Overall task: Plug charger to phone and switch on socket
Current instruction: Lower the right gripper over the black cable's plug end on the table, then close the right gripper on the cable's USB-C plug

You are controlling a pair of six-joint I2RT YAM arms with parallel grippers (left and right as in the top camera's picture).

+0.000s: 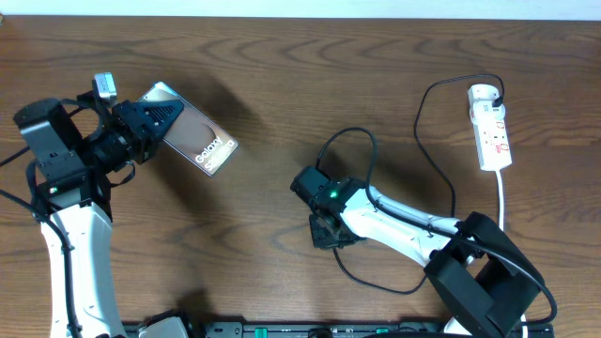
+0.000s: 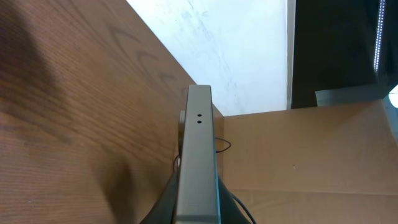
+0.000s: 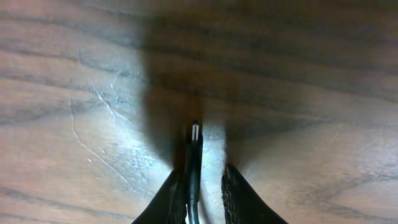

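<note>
Left: clamped on phone (image 1: 202,143) with left gripper (image 1: 155,117), gripping the end nearest the arm. Screen up and tilted, "Galaxy" lettering readable from overhead, over far-left part of table (image 1: 263,66). Seen edge-on from left wrist, thin side with two small holes facing the camera. Can't tell whether the far end touches the wood.

Right: pointing right gripper (image 3: 204,174) down at table centre, well apart from phone. Straddling charger (image 3: 194,155) tip, narrowly apart, not clamped: tip lying against one of the fingers (image 3: 171,199), visible gap to the other. Bright end of tip pointing away from the wrist, on or just above the wood, can't tell which.

Rest of charger: looping just on the near side of right gripper, then running off right toward socket (image 1: 492,127). Looks plugged in at the socket's far end, too small to confirm.

Socket: far right of table, well apart from both grippers, lying lengthwise front to back, red marks on top, white cord (image 1: 500,192) leaving its near end. Switch position not readable.
</note>
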